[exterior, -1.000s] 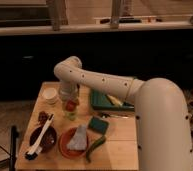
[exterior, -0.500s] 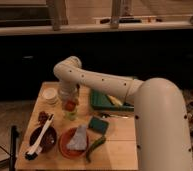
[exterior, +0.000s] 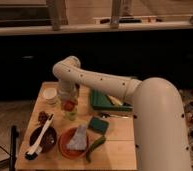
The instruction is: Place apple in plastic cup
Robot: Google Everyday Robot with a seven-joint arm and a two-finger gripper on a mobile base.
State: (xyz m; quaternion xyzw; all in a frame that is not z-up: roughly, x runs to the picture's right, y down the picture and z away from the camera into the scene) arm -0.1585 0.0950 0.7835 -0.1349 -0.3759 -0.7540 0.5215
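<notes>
The apple (exterior: 69,105), small and red-orange, is just above the mouth of the plastic cup (exterior: 70,116), a short pale yellow-green tumbler near the middle of the wooden table (exterior: 115,145). My gripper (exterior: 68,98) hangs straight down from the white arm, with the apple between its fingers, which are opening to let it go. The apple covers the cup's rim.
A white round cup (exterior: 50,95) stands left of the gripper. In front are an orange-red bowl (exterior: 65,145) holding a grey cloth, a long green vegetable (exterior: 95,146), a green sponge (exterior: 97,125) and a dark bowl with a white brush (exterior: 40,140). A green tray (exterior: 107,101) lies right.
</notes>
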